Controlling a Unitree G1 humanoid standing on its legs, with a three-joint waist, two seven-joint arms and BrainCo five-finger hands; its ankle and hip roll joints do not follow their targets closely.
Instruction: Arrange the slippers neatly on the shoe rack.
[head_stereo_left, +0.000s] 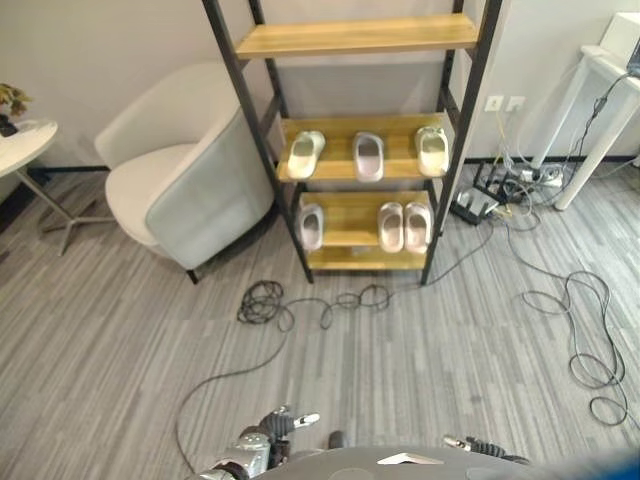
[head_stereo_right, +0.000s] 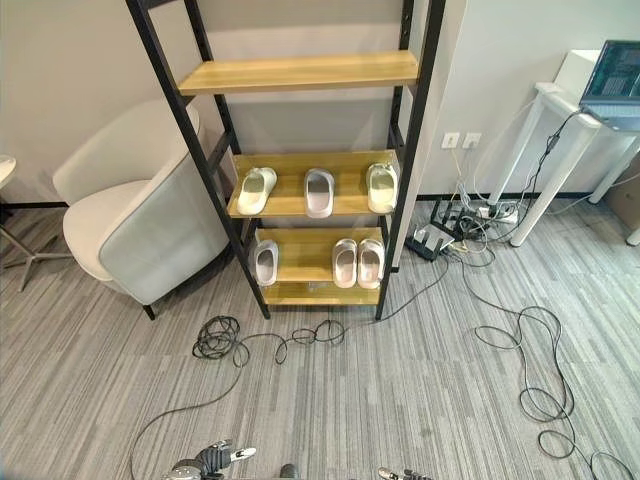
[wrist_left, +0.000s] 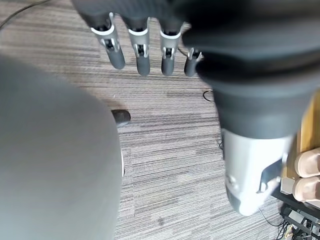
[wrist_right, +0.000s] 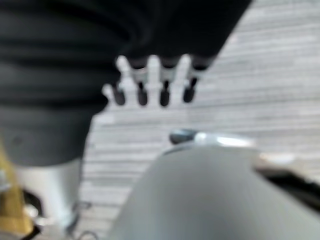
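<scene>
Grey striped carpet is running up to the shoe rack (head_stereo_left: 360, 150), where six slippers (head_stereo_left: 368, 156) are sitting three to a shelf, some askew. Left hand (wrist_left: 142, 47) and right hand (wrist_right: 152, 80) are hanging straight-fingered and empty, well short of the rack; probably best stepping close first, then squaring the tilted slipper (head_stereo_left: 305, 153) at the rack's left post.

The tall shoe rack (head_stereo_left: 361, 160) has matt black metal posts and pale, smooth wooden shelves. The pale slippers (head_stereo_left: 368, 156) look like soft matt rubber. The grey striped carpet floor (head_stereo_left: 420, 350) looks rough; the rounded armchair (head_stereo_left: 185, 170) is cloth-covered.

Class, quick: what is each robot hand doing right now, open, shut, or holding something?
Left hand: open, fingers straight, holding nothing.
Right hand: open, fingers straight, holding nothing.
</scene>
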